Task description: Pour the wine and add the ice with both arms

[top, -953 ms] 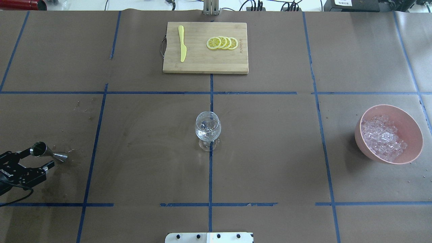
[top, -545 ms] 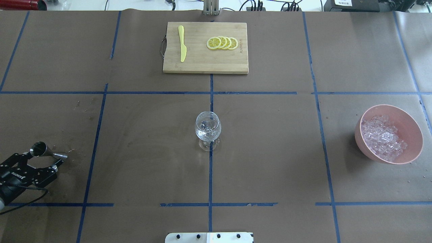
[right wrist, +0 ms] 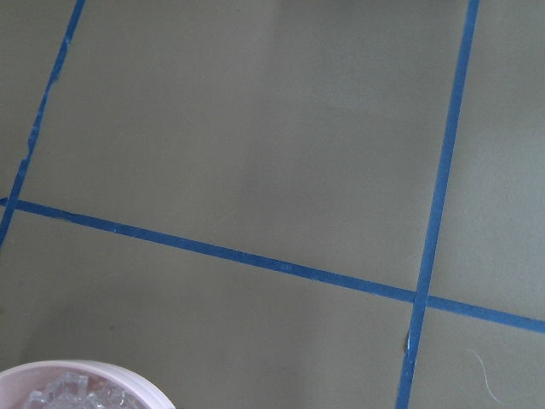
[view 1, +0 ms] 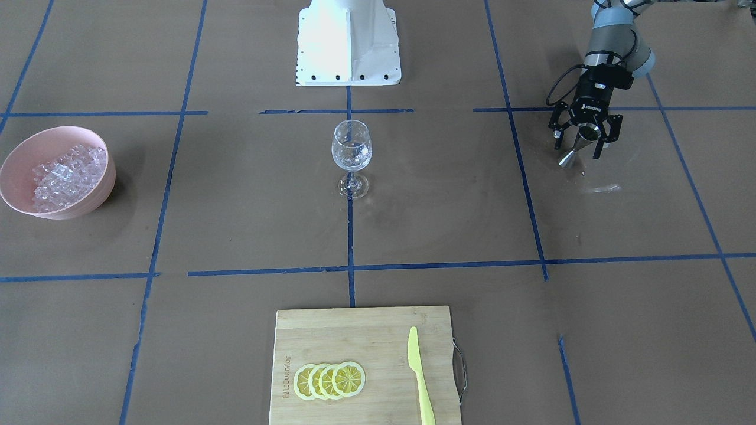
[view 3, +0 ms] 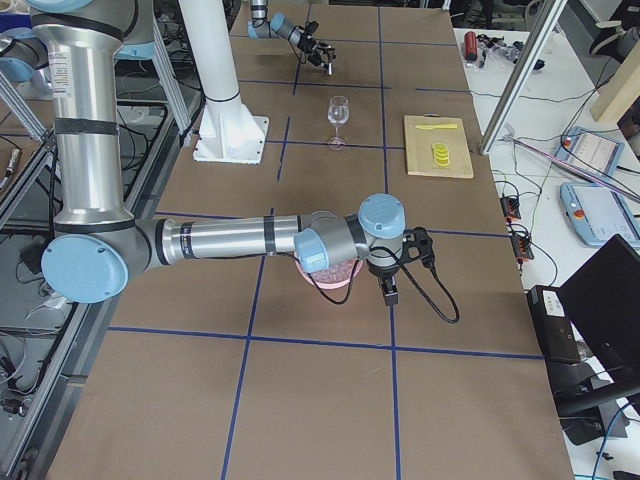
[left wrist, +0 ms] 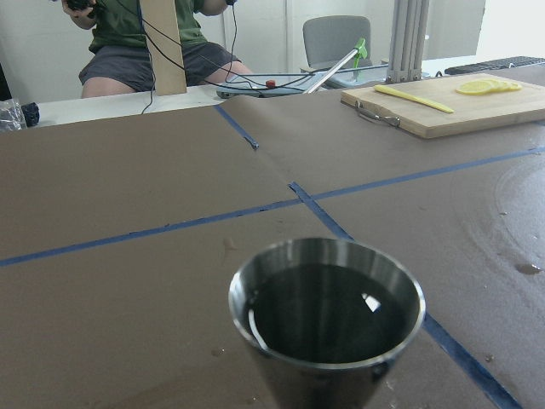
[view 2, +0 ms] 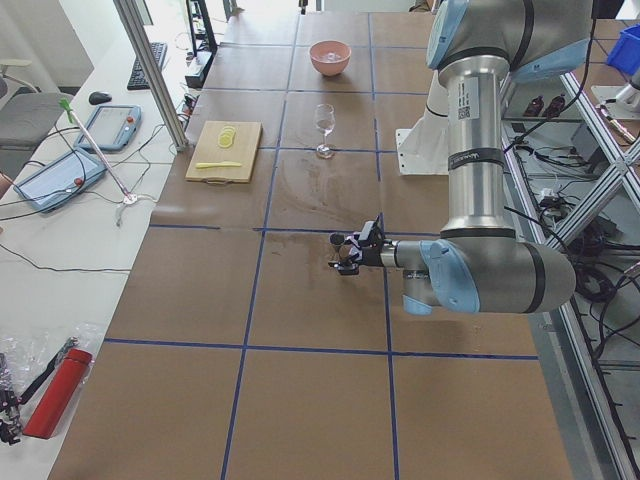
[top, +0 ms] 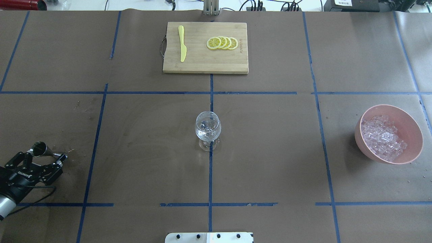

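Brown paper gridded with blue tape covers the table (top: 270, 152), and most of it lies bare. The black two-finger left gripper (view 1: 580, 140) sits low near the table's left end. Its fingers are spread on either side of a small steel double-cone measuring cup (top: 38, 149) standing upright on the paper. In the front view, gaps show between cup and fingers. The wrist view looks into the cup's top, which holds a dark liquid (left wrist: 328, 315). A wide open stretch of paper separates it from the clear stemmed wine glass (top: 208, 128), alone on the centre tape line. Well apart on the right, close to that edge of the overhead view, a round pink bowl (top: 410, 135) holds the ice (top: 383, 136), a heap of small clear cubes. At the far edge lies a wooden cutting board (top: 202, 62) with a yellow plastic knife (top: 182, 44) and a row of overlapping lemon slices (top: 222, 43).

The overhead view cuts the grey left arm (view 2: 480, 150) off at its corner. The right gripper (view 3: 388, 290) shows only in a side view, in front of the bowl, so I cannot tell whether it is spread or pressed together. Its wrist camera sees only paper, tape and a sliver of bowl rim with some of the ice. What glints inside the glass is too unclear to name. A seated person (left wrist: 145, 43) beyond the table is cut off at the top of the left wrist view.
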